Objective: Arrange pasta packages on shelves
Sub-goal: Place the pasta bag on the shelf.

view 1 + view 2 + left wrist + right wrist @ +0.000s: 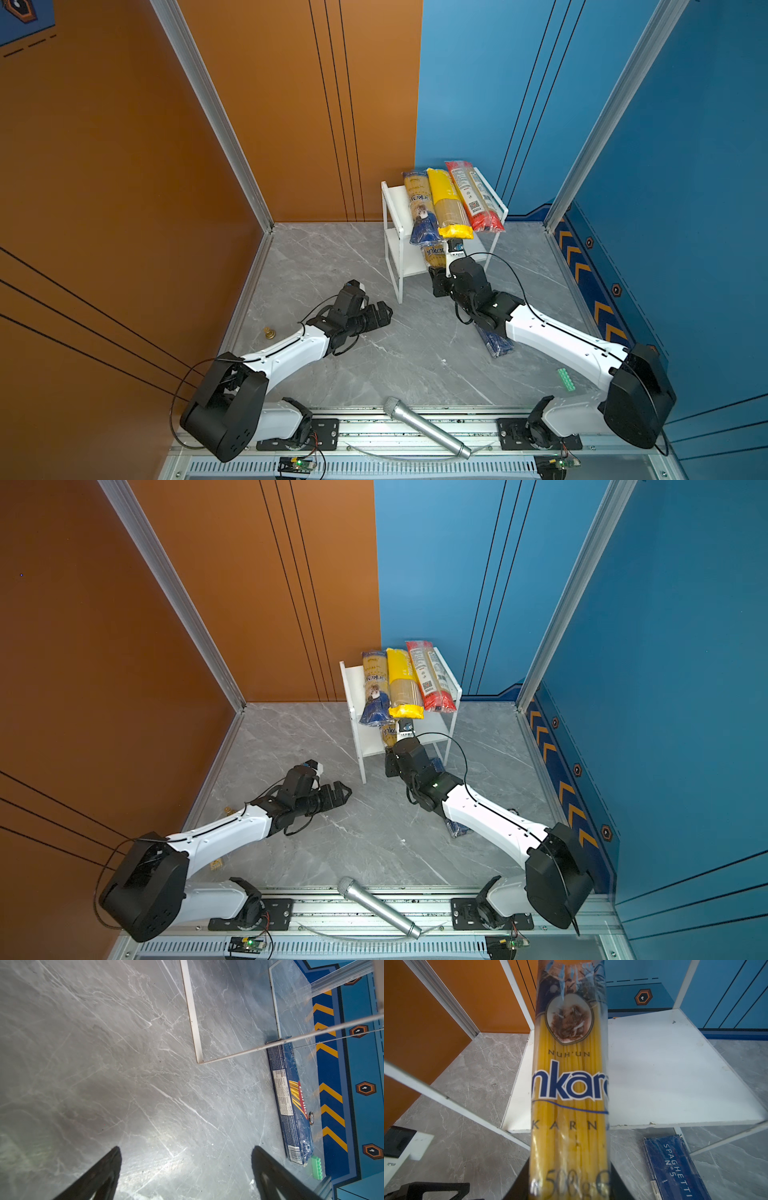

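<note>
White lower board (pixel 664 1068) lies bare beside gripped ankara bag (pixel 569 1088).

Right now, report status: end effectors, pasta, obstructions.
Left end effector open, empty. Right end effector shut on blue-and-yellow ankara plastic spaghetti bag, at white two-tier rack's lower board. Dark blue Barilla bag lies by rack.

In the right hand (pixel 437 274), the ankara spaghetti bag (pixel 569 1105) is yellow with dark blue lettering. Past the hand, the shelf rack (pixel 664 1076) is white. Beside the hand, the Barilla bag (pixel 291 1103) is dark blue. The tabletop (pixel 104 1064) is grey, white-veined marble.
</note>
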You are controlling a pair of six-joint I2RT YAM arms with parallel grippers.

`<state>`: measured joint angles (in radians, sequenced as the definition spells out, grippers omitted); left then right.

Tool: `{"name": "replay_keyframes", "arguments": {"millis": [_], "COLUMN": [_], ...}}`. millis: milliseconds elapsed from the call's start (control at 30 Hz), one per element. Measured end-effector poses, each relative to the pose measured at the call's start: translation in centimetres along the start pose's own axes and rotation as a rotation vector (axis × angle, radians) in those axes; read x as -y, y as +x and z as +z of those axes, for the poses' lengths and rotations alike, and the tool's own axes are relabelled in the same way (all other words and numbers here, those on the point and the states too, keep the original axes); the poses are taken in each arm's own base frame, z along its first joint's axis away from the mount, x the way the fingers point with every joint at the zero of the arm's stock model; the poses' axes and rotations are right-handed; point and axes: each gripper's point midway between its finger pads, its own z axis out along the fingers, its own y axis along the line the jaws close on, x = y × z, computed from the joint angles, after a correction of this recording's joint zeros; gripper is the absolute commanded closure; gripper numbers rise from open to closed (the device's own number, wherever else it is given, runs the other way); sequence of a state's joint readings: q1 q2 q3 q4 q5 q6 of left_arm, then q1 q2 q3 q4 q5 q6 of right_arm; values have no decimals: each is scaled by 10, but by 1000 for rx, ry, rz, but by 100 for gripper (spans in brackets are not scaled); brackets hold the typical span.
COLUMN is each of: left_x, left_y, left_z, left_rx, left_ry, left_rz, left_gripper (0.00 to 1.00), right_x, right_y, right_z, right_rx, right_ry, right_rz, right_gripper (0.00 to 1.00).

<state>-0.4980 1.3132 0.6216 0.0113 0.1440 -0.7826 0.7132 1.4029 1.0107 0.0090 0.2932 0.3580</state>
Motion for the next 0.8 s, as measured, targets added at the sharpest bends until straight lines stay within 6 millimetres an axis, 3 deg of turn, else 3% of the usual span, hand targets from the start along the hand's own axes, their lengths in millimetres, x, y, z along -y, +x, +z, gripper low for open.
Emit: {"name": "replay_keyframes", "arguments": {"millis": [367,800], "left_x": [-5,-7], "left_y": [3,0], "left_z": [0,-1], "left_rx": [-4,1], "left_ry": [-9,-8], "left_rz": [-6,-14], "left_gripper": [2,2], "right_x": [0,-6], "right_y": [21,10], "right_z": [21,27], "right_rx": [-44,-1], "right_ry": [16,1], "right_rz": [-15,1], "right_gripper": [100,100]}}
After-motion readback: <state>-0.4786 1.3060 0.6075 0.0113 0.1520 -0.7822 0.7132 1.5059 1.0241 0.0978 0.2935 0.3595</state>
